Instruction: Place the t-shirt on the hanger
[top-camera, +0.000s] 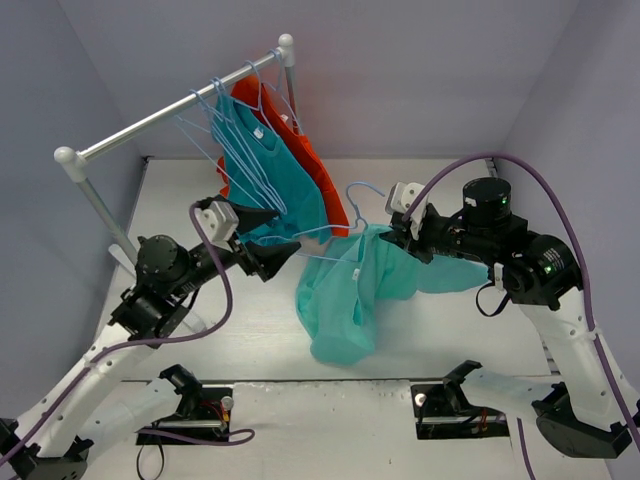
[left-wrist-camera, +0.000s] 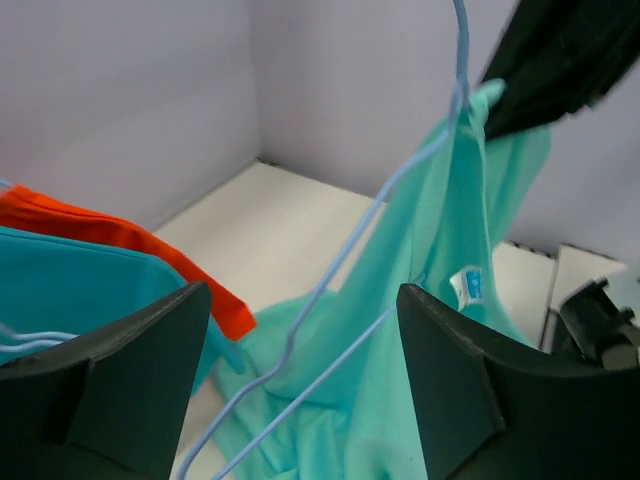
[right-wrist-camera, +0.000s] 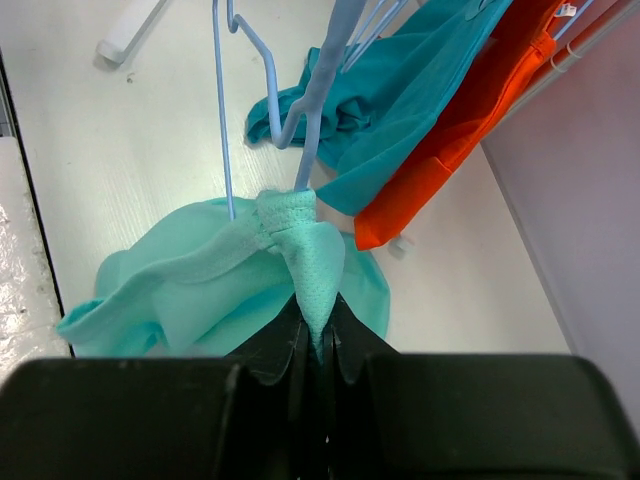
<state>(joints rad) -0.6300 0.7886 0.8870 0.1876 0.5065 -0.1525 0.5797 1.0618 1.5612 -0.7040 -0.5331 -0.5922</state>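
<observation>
The mint-green t-shirt (top-camera: 345, 295) hangs in a bunch above the table, with its white neck label showing in the left wrist view (left-wrist-camera: 468, 285). My right gripper (top-camera: 405, 235) is shut on a fold of its cloth (right-wrist-camera: 310, 260) near the neck. The light-blue wire hanger (top-camera: 320, 231) is partly threaded into the t-shirt, its hook (top-camera: 362, 189) sticking up. My left gripper (top-camera: 288, 228) is open. The hanger's wires (left-wrist-camera: 380, 200) run between its fingers (left-wrist-camera: 460, 380) without being gripped. The hanger's wire also shows in the right wrist view (right-wrist-camera: 219, 110).
A clothes rack with a metal rod (top-camera: 170, 115) stands at the back left. It carries several more blue hangers (top-camera: 225, 130), a darker teal t-shirt (top-camera: 290, 180) and an orange-red garment (top-camera: 322, 170). Grey walls enclose the white table (top-camera: 180, 200).
</observation>
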